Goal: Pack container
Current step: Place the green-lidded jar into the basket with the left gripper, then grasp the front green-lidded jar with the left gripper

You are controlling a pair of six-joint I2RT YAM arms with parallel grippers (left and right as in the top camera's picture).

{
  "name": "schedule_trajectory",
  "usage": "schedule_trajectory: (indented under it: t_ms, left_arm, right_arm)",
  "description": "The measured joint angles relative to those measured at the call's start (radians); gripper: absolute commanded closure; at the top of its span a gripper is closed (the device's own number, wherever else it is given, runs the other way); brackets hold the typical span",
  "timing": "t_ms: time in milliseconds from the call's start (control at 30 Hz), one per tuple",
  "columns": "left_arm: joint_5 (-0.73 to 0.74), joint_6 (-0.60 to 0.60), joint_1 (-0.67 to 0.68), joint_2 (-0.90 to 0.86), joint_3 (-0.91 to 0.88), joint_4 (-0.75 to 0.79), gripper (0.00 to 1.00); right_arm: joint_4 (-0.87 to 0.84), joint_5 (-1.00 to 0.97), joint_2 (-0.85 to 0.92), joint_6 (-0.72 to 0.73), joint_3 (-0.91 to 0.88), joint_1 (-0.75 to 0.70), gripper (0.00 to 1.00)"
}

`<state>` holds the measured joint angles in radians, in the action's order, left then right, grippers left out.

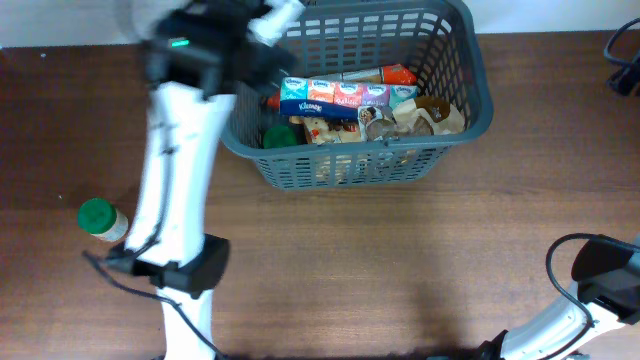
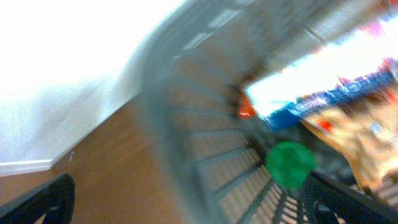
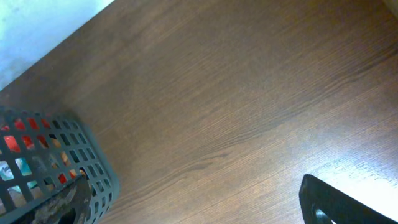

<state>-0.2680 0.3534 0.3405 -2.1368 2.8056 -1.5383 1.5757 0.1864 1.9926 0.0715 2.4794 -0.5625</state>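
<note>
The dark grey basket [image 1: 350, 172] stands at the table's far middle. It holds a row of Kleenex tissue packs [image 1: 335, 95], a green-lidded item [image 1: 280, 135], an orange-capped bottle [image 1: 385, 73] and brown snack bags [image 1: 432, 115]. My left gripper [image 1: 272, 22] is blurred over the basket's far-left corner. In the left wrist view its fingers [image 2: 193, 208] are wide apart and empty, straddling the basket wall [image 2: 205, 149], with the green lid [image 2: 289, 163] inside. My right gripper [image 3: 196, 208] is open and empty over bare table, with the basket [image 3: 93, 162] to its left.
A jar with a green lid [image 1: 97, 217] lies on the table at the left, beside the left forearm. The right arm [image 1: 600, 275] rests at the near right corner. Dark cables [image 1: 625, 60] sit at the far right edge.
</note>
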Motion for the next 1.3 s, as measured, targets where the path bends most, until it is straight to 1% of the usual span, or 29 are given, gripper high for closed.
schedule_trajectory:
  t_ms: [33,100,167,200,233,267,333,367,467,500,533,600,700,833,1167,1300]
  left_arm:
    - [-0.003,-0.055,-0.057,0.002,0.084,-0.032,0.01]
    - [-0.011,-0.137,-0.191,0.014,0.17,-0.096,0.01]
    - [-0.019,-0.23,-0.417,0.031,0.195,-0.138,0.01]
    - [-0.008,-0.248,-0.48,0.032,0.187,-0.141,0.01]
    - [0.03,-0.272,-0.557,0.034,0.154,-0.142,0.01]
    - [0.055,-0.281,-0.598,0.034,0.127,-0.143,0.01]
    - [0.143,-0.3,-0.7,0.039,-0.022,-0.138,0.01]
    - [0.162,-0.303,-0.721,0.043,-0.072,-0.139,0.01]
    - [0.223,-0.315,-0.819,0.029,-0.363,-0.126,0.0]
    - [0.229,-0.315,-0.832,0.021,-0.417,-0.119,0.0]
    - [0.237,-0.314,-0.848,0.021,-0.51,-0.08,0.0]
    - [0.247,-0.313,-0.865,0.015,-0.64,-0.036,0.0]
    - [0.237,-0.312,-0.871,0.011,-0.78,0.05,0.01]
    - [0.216,-0.313,-0.871,0.011,-0.916,0.14,0.01]
    - [0.208,-0.312,-0.871,0.011,-1.128,0.267,0.0]
    - [0.204,-0.312,-0.873,0.011,-1.221,0.378,0.03]
  right_arm:
    - [-0.001,0.001,0.0,0.0,0.0,0.0,0.02]
    - [-0.001,0.0,0.0,0.0,0.0,0.0,0.01]
    - [-0.001,0.001,0.0,0.0,0.0,0.0,0.01]
    - [0.0,0.001,0.0,0.0,0.0,0.0,0.01]
    - [-0.001,0.001,0.0,0.0,0.0,0.0,0.01]
    - [-0.001,0.001,0.0,0.0,0.0,0.0,0.02]
    - [-0.001,0.001,0.0,0.0,0.0,0.0,0.01]
    - [-0.001,0.0,0.0,0.0,0.0,0.0,0.02]
    - [-0.001,0.001,0.0,0.0,0.0,0.0,0.01]
    - [-0.001,0.001,0.0,0.0,0.0,0.0,0.01]
    - [-0.001,0.001,0.0,0.0,0.0,0.0,0.01]
    - [-0.001,0.001,0.0,0.0,0.0,0.0,0.01]
    - [-0.001,0.001,0.0,0.0,0.0,0.0,0.01]
    - [0.0,0.001,0.0,0.0,0.0,0.0,0.01]
    - [-0.001,0.001,0.0,0.0,0.0,0.0,0.01]
    - [-0.001,0.001,0.0,0.0,0.0,0.0,0.01]
